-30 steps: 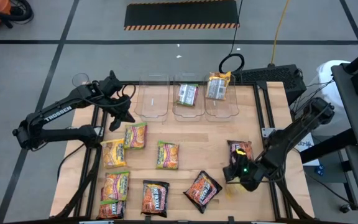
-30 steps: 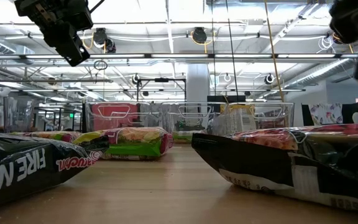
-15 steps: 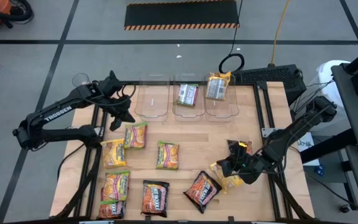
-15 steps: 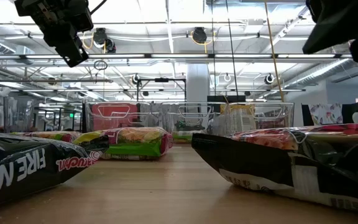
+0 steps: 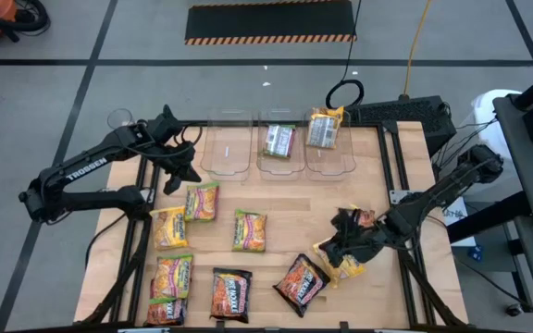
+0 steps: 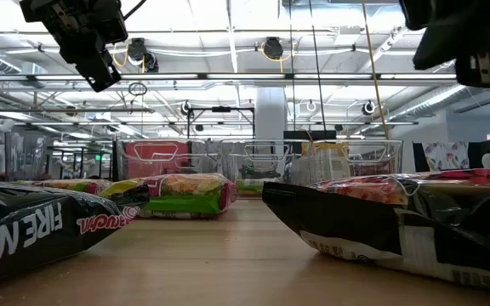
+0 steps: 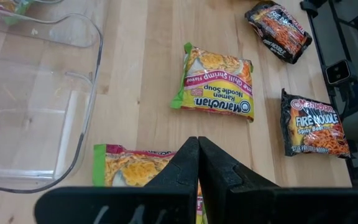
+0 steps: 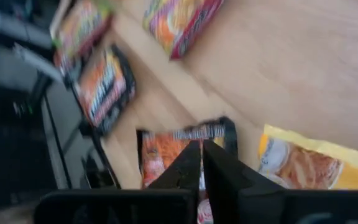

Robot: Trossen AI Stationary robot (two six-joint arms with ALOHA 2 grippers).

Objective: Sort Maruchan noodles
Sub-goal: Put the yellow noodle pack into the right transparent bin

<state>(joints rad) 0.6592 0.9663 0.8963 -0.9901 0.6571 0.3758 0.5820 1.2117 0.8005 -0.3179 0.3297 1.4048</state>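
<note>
Along the table's (image 5: 294, 199) far edge stand three clear bins: the left bin (image 5: 228, 148) is bare, the middle bin (image 5: 280, 146) holds a green-edged packet (image 5: 278, 141), the right bin (image 5: 329, 143) a yellow packet (image 5: 323, 129). Other Maruchan noodles (image 5: 249, 230) lie scattered on the wood. The left tool (image 5: 179, 165), clenched on nothing, hangs beside the left bin. The right tool (image 5: 333, 252) hovers over a yellow-orange packet (image 5: 340, 264); fingers look nearly together, though I cannot tell for sure.

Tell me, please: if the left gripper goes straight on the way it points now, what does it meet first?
Probably the green-edged noodle packet lying right below the shut left gripper, beside the clear bin. Farther along is another green-edged packet. Depth is hard to judge.
</note>
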